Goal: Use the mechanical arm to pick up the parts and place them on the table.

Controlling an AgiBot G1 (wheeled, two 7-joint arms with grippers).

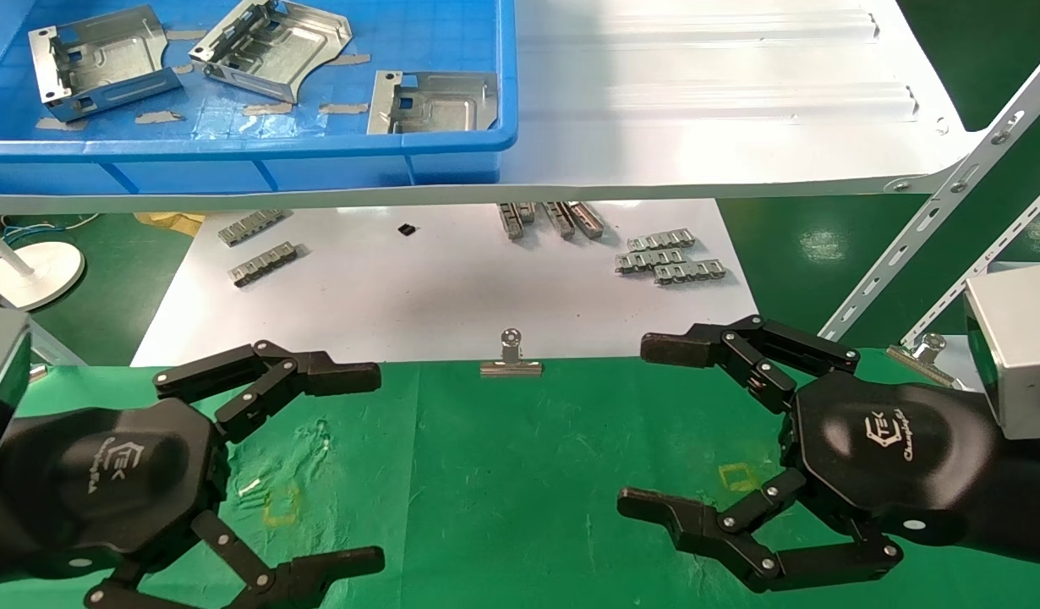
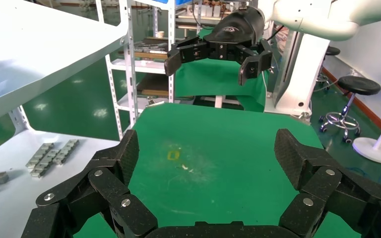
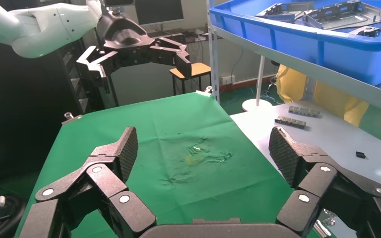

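Observation:
Three silver-grey sheet-metal parts lie in a blue bin (image 1: 452, 144) on the white shelf: one at the left (image 1: 101, 61), one in the middle (image 1: 270, 44), one at the right (image 1: 434, 101); they also show in the right wrist view (image 3: 327, 12). The green cloth table (image 1: 520, 474) lies below, with nothing on it but small yellow marks and a few small white bits. My left gripper (image 1: 359, 465) is open and empty above the table's left side. My right gripper (image 1: 638, 427) is open and empty above its right side. Each shows in its own wrist view, left (image 2: 206, 153) and right (image 3: 203, 148).
A white board (image 1: 444, 288) behind the cloth carries small grey linked strips (image 1: 668, 258) and a small black piece (image 1: 407, 229). Binder clips (image 1: 511, 359) hold the cloth's far edge. The shelf's slotted white posts (image 1: 934, 211) rise at the right. A white lamp base (image 1: 34, 271) stands at the left.

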